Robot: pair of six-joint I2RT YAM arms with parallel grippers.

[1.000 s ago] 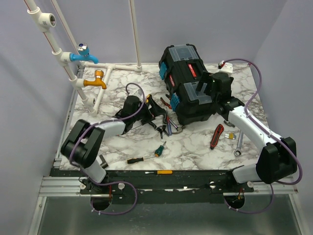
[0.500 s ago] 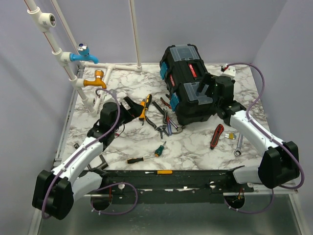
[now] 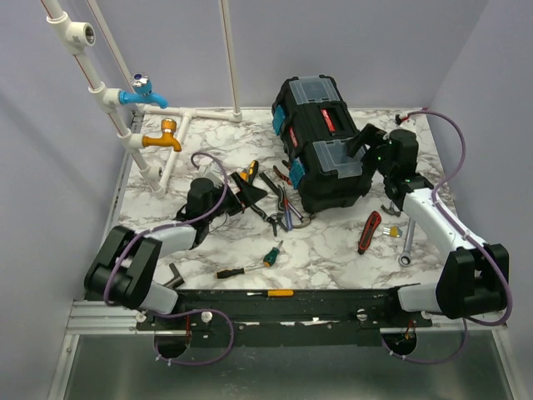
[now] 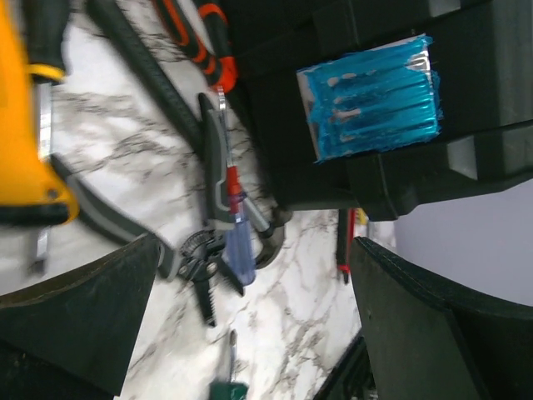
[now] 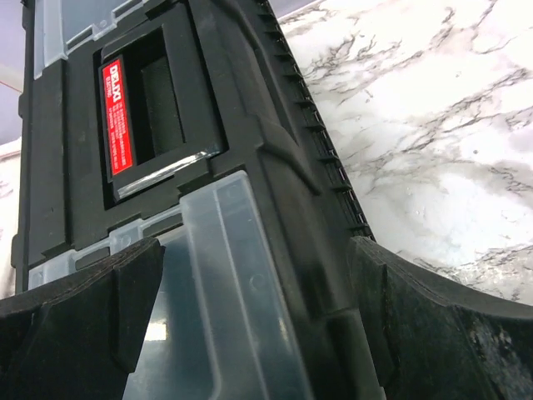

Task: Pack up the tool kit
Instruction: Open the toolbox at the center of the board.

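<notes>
Black toolbox (image 3: 321,146) on the marble table (image 3: 333,262), between the two claws.

From above only: the whole scatter of loose tools. Just left of the toolbox, pliers (image 3: 283,208) and a yellow-black tool (image 3: 248,172). In front of the toolbox, a green screwdriver (image 3: 271,252). Off its right front corner, a red-black knife (image 3: 369,231) and a wrench (image 3: 406,247). Well left of the toolbox, a blue tap (image 3: 141,90) and an orange tap (image 3: 162,138) on white pipes (image 3: 100,92).

Left claw (image 3: 252,190) left of the toolbox and apart from it, low over the tools, spread wide, gripping nothing. Right claw (image 3: 361,143) at the toolbox's right edge, likewise spread wide with nothing clamped; contact with the box impossible to judge.

From the left wrist only: a ribbed teal latch (image 4: 371,96) on the toolbox's side, seen close, and a blue-handled screwdriver (image 4: 239,250) lying along the pliers just beside the box.

From the right wrist only: the toolbox's top filling the gap between the dark fingers (image 5: 75,325). A clear lid (image 5: 221,275) nearest, then a red label (image 5: 117,117) in the recess beyond it. White lettering on that label, too blurred to read with certainty. No other legible writing.
</notes>
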